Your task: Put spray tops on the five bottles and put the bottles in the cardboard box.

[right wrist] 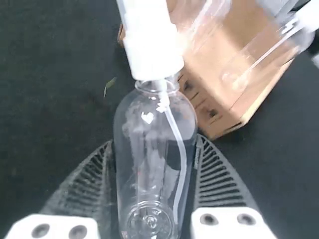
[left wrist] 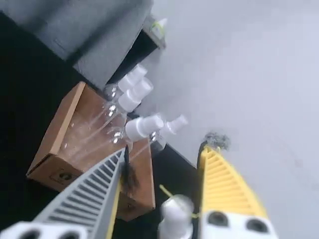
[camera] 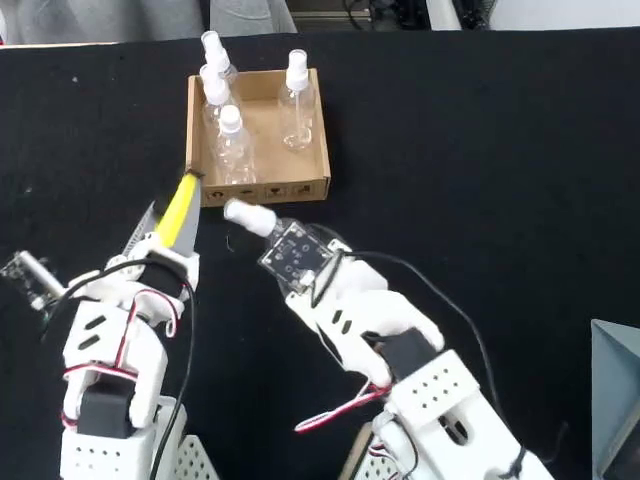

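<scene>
The cardboard box (camera: pixel 300 188) stands at the back of the black table and holds several clear bottles (camera: pixel 232 140) with white spray tops. My right gripper (camera: pixel 295 245) is shut on another clear bottle (right wrist: pixel 149 164), which lies tilted just in front of the box. Its white spray top (camera: pixel 248 215) sits on the neck (right wrist: pixel 149 40) and points toward the box (right wrist: pixel 234 79). My left gripper (camera: pixel 170 197) is open beside the box's front left corner, its yellow finger (left wrist: pixel 229 199) and grey finger (left wrist: pixel 89 199) spread apart. Between them I see the box (left wrist: pixel 55 139) and the held bottle's top (left wrist: pixel 175 215).
A grey container's corner (camera: pixel 615 385) shows at the table's right edge. A small green scrap (right wrist: pixel 109 85) lies on the black cloth near the box. Both arm bases stand at the table's front edge.
</scene>
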